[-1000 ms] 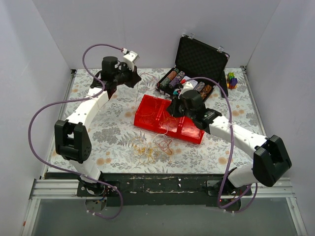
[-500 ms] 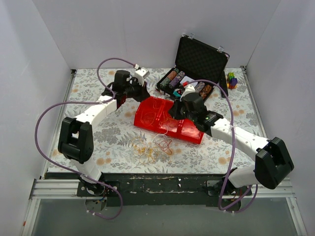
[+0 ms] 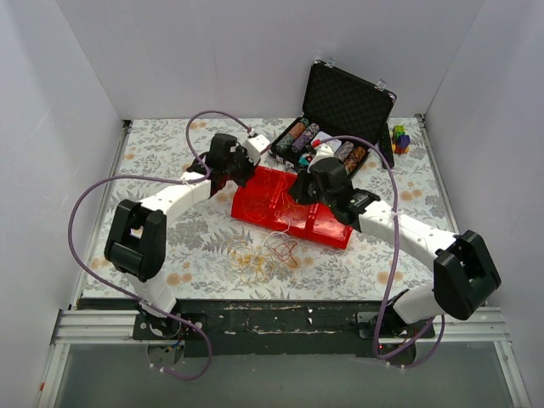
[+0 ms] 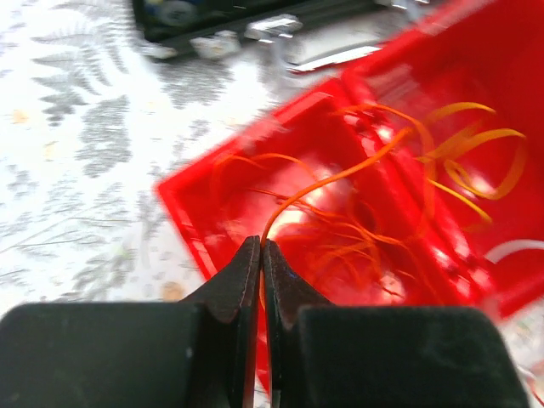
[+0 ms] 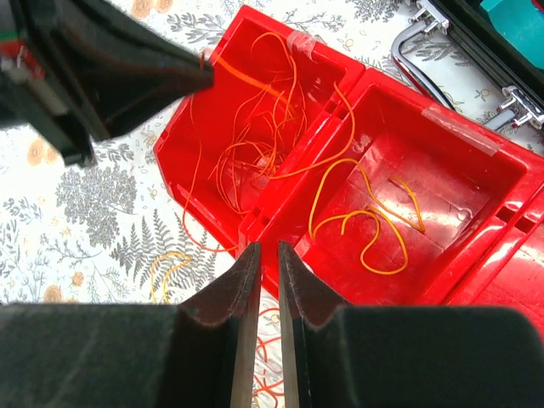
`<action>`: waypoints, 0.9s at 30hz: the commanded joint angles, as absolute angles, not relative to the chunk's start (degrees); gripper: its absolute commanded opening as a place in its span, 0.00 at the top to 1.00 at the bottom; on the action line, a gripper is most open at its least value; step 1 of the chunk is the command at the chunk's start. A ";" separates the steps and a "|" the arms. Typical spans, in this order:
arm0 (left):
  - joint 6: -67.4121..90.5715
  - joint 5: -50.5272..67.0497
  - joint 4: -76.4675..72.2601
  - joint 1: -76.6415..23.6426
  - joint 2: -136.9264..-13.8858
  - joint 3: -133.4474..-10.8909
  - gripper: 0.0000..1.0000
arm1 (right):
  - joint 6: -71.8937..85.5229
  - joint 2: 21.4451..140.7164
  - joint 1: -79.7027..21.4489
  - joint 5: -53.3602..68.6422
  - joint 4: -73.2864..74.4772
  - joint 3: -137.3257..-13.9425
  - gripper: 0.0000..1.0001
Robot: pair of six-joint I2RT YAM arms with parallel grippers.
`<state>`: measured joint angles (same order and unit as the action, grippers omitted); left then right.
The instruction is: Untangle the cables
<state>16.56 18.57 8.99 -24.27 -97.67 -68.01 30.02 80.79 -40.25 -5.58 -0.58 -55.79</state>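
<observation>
Thin orange cables [image 5: 255,127] lie curled in the left compartment of the red tray [image 3: 255,212], and a yellow-orange one [image 5: 374,221] lies in the middle compartment. More cables [image 3: 259,253] lie tangled on the table in front of the tray. My left gripper [image 4: 261,246] is shut on one orange cable [image 4: 340,174] that trails into the tray [image 4: 195,221]; it hangs over the tray's back left corner [image 3: 246,161]. My right gripper [image 5: 262,251] hovers above the tray's near wall [image 5: 280,212], jaws a narrow gap apart, holding nothing.
An open black case [image 3: 344,102] with rows of poker chips stands behind the tray; its latches show in the right wrist view [image 5: 416,34]. Small coloured blocks [image 3: 398,138] sit at the back right. White walls enclose the floral table.
My left arm has come down to the tray's back left corner. The right arm has barely moved.
</observation>
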 commanded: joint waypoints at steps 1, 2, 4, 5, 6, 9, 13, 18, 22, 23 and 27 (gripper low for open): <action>16.08 4.59 8.26 -23.82 -101.15 -74.26 1.00 | 30.50 82.70 -40.25 -5.80 -3.69 -59.67 0.80; 16.08 3.53 8.52 -23.82 -101.95 -74.62 1.00 | 30.41 83.05 -40.25 -5.97 -3.78 -59.76 0.80; 15.30 3.08 8.09 -23.91 -102.74 -74.27 1.00 | 30.41 83.67 -40.25 -6.33 -4.04 -59.59 0.80; 14.77 2.99 7.48 -23.91 -103.01 -73.92 1.00 | 30.50 83.93 -40.25 -6.42 -4.13 -59.50 0.81; 14.07 2.90 7.12 -24.17 -103.18 -73.66 1.00 | 30.41 84.11 -40.25 -6.76 -4.13 -59.41 0.81; 11.87 2.55 5.89 -25.31 -103.54 -73.39 1.00 | 30.41 84.64 -40.25 -7.29 -4.04 -59.06 0.82; 8.45 2.63 4.31 -27.42 -103.62 -73.13 1.00 | 30.67 84.90 -40.25 -8.35 -4.22 -58.19 0.82; 0.28 1.94 0.36 -31.11 -103.18 -70.23 1.00 | 31.38 84.99 -40.17 -8.35 -4.13 -57.75 0.83; -6.05 -3.76 -6.05 -33.31 -103.97 -66.80 1.00 | 31.46 83.85 -40.17 -8.53 -4.13 -56.95 0.83; -6.67 -4.74 -6.41 -33.40 -104.32 -66.54 1.00 | 31.29 83.59 -40.25 -8.61 -3.96 -56.78 0.83; -7.90 -5.62 -6.42 -33.40 -104.68 -64.52 1.00 | 31.20 82.79 -40.25 -8.96 -3.43 -56.51 0.83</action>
<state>-3.51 -2.07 -3.09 -33.91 -104.64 -66.30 31.18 84.82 -40.23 -7.57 -1.69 -57.12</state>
